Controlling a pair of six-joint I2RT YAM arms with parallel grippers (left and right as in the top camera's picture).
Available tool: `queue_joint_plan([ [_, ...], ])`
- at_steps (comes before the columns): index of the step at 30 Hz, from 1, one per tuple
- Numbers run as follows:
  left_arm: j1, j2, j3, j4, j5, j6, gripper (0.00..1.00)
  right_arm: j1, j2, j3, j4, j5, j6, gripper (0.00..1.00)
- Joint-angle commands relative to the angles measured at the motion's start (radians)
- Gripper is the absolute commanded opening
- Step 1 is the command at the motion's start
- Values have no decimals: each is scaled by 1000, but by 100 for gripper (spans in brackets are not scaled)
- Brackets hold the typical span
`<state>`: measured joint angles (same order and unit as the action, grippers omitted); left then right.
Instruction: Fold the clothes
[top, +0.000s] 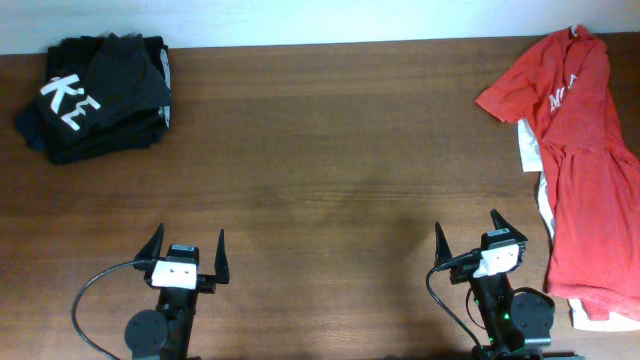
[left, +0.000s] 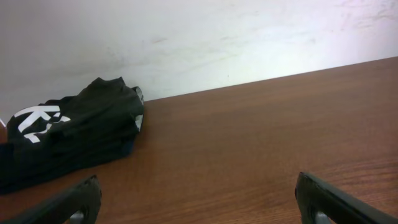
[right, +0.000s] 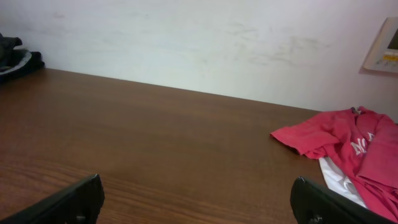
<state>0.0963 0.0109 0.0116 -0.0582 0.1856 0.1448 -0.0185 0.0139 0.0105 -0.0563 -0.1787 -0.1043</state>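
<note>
Shirt status: the red-orange T-shirt (top: 585, 150) lies unfolded on the far right of the wooden surface (top: 320, 150), running lengthwise along the right edge from the back edge down toward the front. Collar end is at the back. One short sleeve is spread flat, pointing toward the middle of the surface. The body is rumpled, with a long crease down its length and the fabric bunched below the sleeve. White lettering shows on the chest, only partly readable because of the folds. In the right wrist view the same shirt (right: 336, 140) sits at right, sleeve pointing left.

A white garment (top: 527, 150) lies under the shirt. Its edge peeks out just below the sleeve and again at the lower hem.

Folded black garments (top: 100, 95) with white letters are stacked at the back left corner, well apart from the shirt.

Left gripper (top: 190, 237): jaws spread wide, nothing between them, hovering over bare wood near the front left. Its wrist view shows both fingers (left: 74, 200) low in frame and the black stack (left: 74, 137) beyond.

Right gripper (top: 468, 228): jaws likewise wide apart and empty, near the front, just beside the shirt's lower half but not touching it.
</note>
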Motion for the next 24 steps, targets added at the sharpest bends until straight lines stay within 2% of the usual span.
queue_joint_plan([
  [1, -5, -5, -3, -6, 0, -9, 99, 5, -8, -5, -7, -12, 8, 99],
  [5, -5, -5, -3, -6, 0, -9, 99, 5, -8, -5, 33, -53, 26, 99],
  [10, -5, -5, -3, -6, 0, -9, 99, 5, -8, -5, 117, -538, 245, 99],
  [13, -5, -5, -3, -6, 0, -9, 99, 5, -8, -5, 172, -684, 282, 99],
  [15, -5, -5, -3, -6, 0, -9, 99, 5, -8, -5, 188, -689, 283, 99],
  [17, -5, -5, -3, -6, 0, -9, 99, 5, -8, -5, 263, -645, 351, 99],
  [21, -5, -5, -3, -6, 0, -9, 99, 5, -8, -5, 460, -485, 380, 99],
  [24, -5, -5, -3, -6, 0, -9, 99, 5, -6, 22, 491, -360, 379, 99],
])
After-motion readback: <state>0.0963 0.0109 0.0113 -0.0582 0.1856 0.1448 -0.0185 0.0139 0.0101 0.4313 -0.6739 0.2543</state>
